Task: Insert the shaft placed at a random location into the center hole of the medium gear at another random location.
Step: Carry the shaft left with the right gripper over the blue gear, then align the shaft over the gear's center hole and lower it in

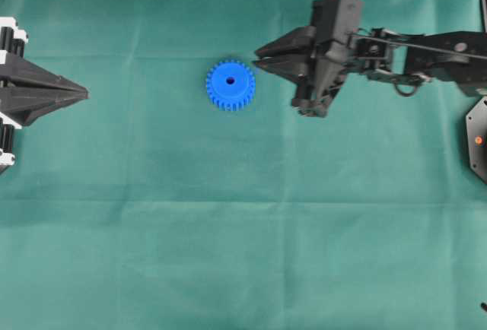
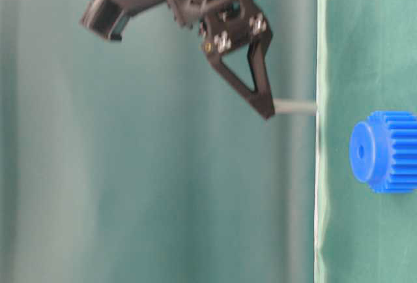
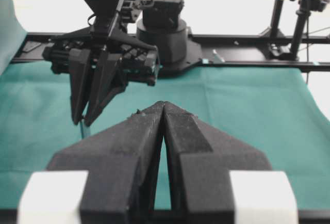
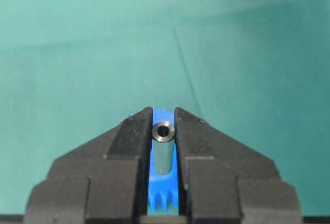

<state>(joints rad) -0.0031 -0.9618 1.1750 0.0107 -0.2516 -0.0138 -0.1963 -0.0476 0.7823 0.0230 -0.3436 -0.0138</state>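
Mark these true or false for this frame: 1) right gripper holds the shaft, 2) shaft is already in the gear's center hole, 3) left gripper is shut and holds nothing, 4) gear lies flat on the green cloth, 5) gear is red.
1) True. The right gripper is clamped on the shaft.
2) False. The shaft hangs above the cloth beside the medium gear; the center hole is open and dark.
3) True. The left gripper has its fingers pressed together with nothing between them.
4) True. It rests flat on the green cloth, hole facing up.
5) False. It is bright blue.
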